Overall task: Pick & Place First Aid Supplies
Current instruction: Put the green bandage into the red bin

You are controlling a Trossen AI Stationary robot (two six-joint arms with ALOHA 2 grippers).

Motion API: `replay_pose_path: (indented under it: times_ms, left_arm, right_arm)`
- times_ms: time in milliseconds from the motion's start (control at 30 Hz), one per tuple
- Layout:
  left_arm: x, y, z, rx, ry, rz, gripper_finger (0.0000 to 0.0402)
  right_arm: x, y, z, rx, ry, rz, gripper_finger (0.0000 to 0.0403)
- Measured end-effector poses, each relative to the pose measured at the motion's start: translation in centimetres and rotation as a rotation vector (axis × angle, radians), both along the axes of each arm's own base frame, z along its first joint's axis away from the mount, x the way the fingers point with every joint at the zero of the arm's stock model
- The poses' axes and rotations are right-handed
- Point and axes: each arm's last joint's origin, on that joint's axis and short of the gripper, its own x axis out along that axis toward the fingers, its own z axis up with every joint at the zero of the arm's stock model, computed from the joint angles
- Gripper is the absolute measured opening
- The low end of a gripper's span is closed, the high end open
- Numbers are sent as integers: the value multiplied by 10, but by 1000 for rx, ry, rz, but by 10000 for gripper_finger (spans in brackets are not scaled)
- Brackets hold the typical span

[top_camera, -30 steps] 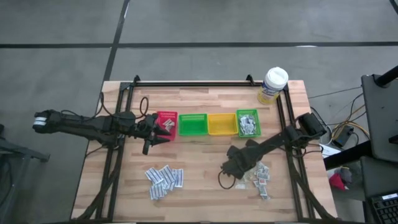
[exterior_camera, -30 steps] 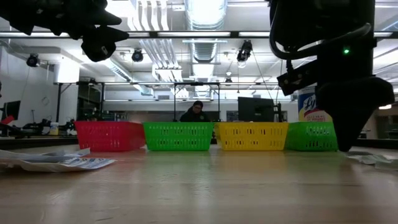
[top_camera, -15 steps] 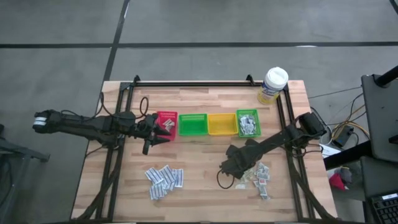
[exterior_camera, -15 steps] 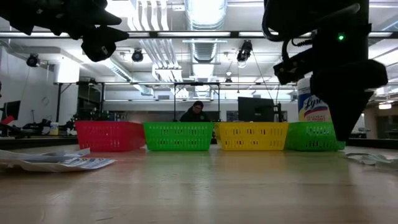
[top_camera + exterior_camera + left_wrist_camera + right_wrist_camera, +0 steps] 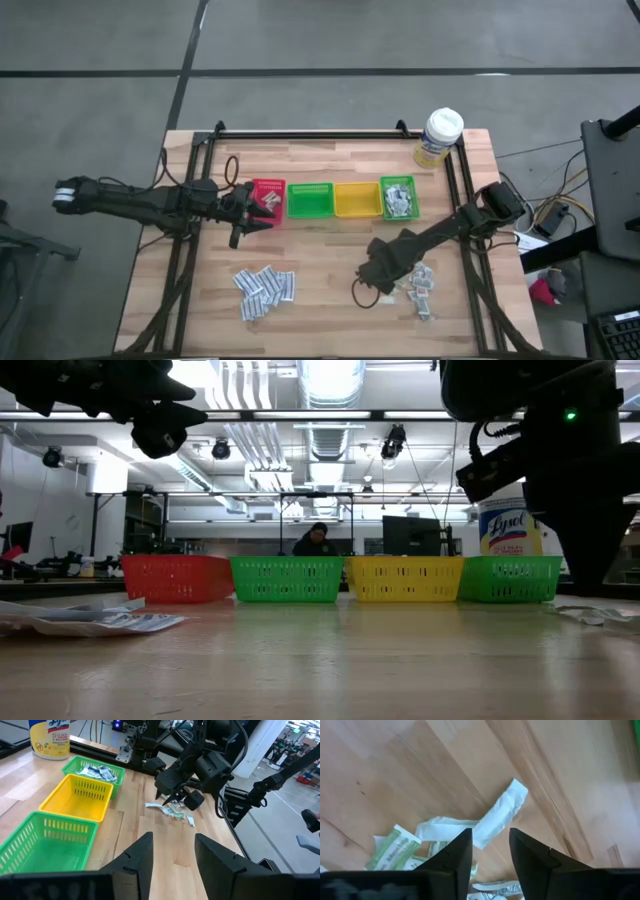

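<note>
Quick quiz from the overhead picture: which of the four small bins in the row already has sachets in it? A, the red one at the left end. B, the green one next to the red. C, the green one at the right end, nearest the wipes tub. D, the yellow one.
C: the right-end green bin holds a heap of pale sachets, while the yellow bin and the other green bin show bare bottoms.

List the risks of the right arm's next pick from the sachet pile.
1. The right gripper hangs with open fingers over overlapping sachets; closing here may lift several at once.
2. Loose sachets lie beside the arm; a sweep might scatter them.
3. The rightmost green bin already holds sachets, so a drop near its rim could spill.
</note>
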Motion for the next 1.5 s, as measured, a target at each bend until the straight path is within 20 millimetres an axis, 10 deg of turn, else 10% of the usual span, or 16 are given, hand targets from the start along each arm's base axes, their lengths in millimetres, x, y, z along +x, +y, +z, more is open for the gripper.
replay_pose_path:
  times_ms: [1500]
  left_arm:
    - [0,0,0,-1,0,0,138]
  right_arm:
    - [5,-12,-10,-56,-29,-75,107]
